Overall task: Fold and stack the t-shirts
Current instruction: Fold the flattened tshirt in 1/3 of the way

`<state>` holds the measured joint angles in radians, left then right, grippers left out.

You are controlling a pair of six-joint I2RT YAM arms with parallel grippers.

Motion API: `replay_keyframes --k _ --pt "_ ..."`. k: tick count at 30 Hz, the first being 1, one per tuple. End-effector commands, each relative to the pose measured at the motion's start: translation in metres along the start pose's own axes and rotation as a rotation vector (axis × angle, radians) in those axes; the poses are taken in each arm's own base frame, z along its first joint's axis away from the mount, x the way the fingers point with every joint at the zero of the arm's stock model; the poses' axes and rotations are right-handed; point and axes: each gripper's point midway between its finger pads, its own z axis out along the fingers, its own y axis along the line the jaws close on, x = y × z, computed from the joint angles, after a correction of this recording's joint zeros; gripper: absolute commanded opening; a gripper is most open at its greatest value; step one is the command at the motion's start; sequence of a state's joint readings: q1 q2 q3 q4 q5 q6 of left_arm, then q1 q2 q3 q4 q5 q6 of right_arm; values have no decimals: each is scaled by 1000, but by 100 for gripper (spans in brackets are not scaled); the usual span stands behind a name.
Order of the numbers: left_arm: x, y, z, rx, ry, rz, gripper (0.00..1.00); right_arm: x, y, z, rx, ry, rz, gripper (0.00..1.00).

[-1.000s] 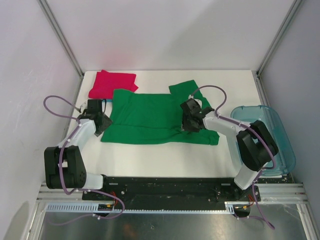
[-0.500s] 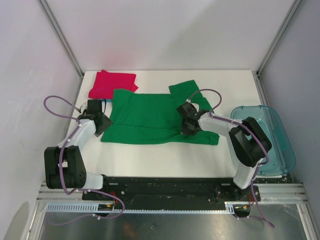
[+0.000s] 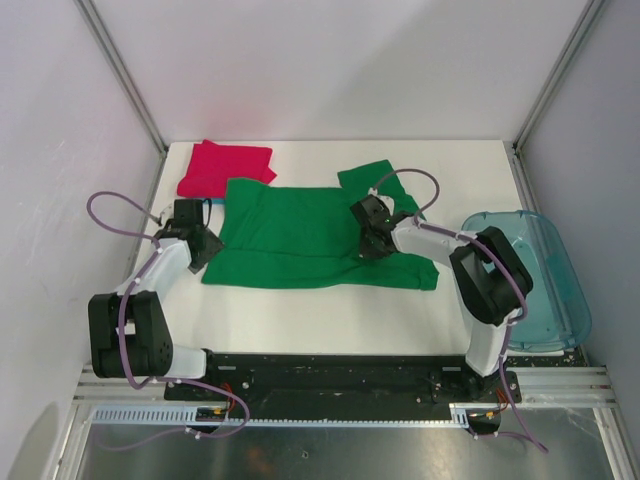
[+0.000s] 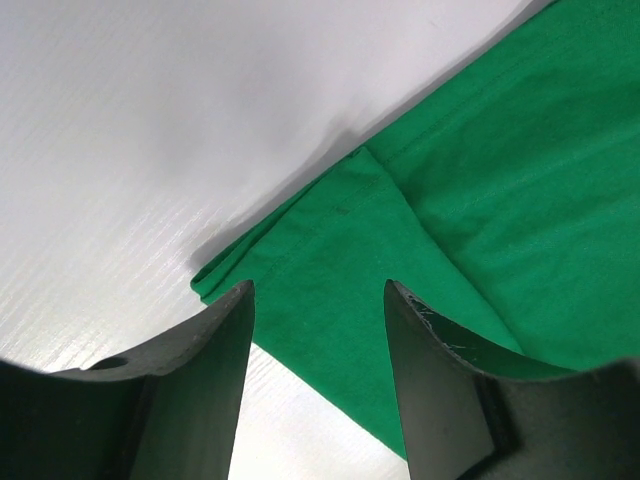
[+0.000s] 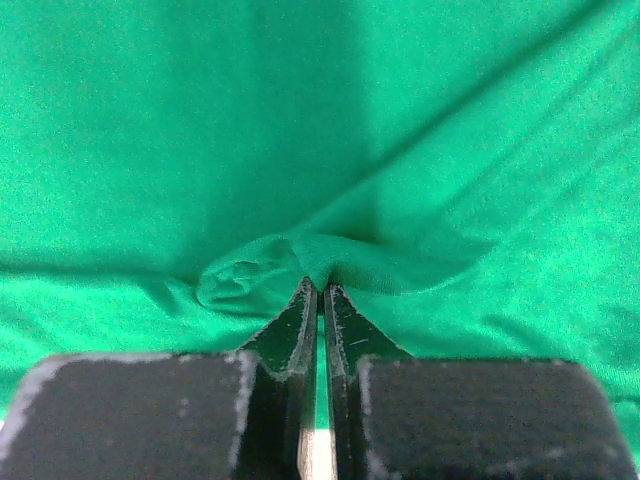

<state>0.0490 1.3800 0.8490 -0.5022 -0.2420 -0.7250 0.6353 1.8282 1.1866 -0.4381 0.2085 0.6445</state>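
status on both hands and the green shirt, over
Right hand shut, pinching a pucker of the green t-shirt. Left hand open over its left edge. Magenta t-shirt folded far left; no obstruction.

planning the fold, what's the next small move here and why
Probably close the left gripper: its jaws stand open over a corner of the green shirt, while the right gripper is shut on a pinch of its cloth.

- Bench: white, flat, with a fine ribbed grain seen close up in the left wrist view.
- Bin: translucent blue-green plastic, rounded corners, at the far right against the right-hand wall.
- Wall panels: pale and plain, at the rear and on both sides.
- Corner posts: slim grey metal.
- Rail: black, along the near edge.
- Sheet: grey metal, nearest the camera.
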Motion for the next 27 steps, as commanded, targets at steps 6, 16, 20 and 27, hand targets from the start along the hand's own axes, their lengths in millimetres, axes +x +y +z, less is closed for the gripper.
replay_keyframes --k 6,16,20,27 --pt "-2 -2 -4 33 -3 8 59 -53 30 18 19 -109 -110 15" --pt "0 -3 -8 52 -3 16 59 -75 42 16 15 -152 -175 30" --pt "3 -2 -11 65 1 7 59 -83 32 -4 32 -165 -132 30" --pt "18 29 -11 33 24 -99 49 -54 -26 -50 53 -117 39 31"
